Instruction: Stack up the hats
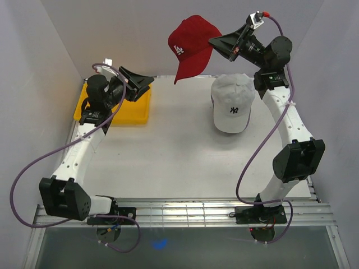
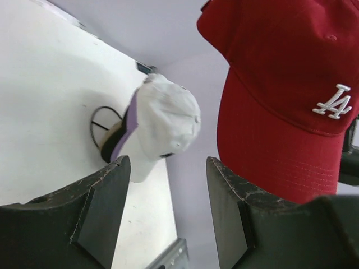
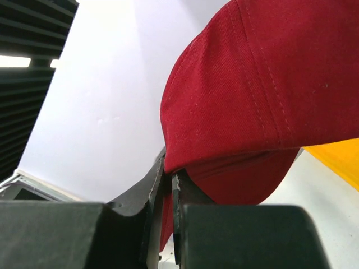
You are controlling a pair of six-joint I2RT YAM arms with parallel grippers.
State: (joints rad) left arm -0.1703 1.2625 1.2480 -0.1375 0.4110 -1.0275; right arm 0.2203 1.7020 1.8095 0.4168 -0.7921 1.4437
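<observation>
A dark red hat (image 1: pixel 190 47) with a white logo hangs in the air above the far side of the table. My right gripper (image 1: pixel 213 41) is shut on its back rim, and in the right wrist view the fabric of the red hat (image 3: pixel 252 84) is pinched between the jaws of that gripper (image 3: pixel 168 171). A white hat (image 1: pixel 233 103) lies on the table below it, at the right. In the left wrist view the white hat (image 2: pixel 168 120) sits over a lavender brim (image 2: pixel 125 130) with something black beneath. My left gripper (image 1: pixel 148 84) stands open and empty at the far left.
A yellow tray (image 1: pixel 140 109) lies at the far left of the table, partly under my left arm. White walls close in the table on the left, back and right. A metal rail (image 1: pixel 185 210) runs along the near edge by the arm bases.
</observation>
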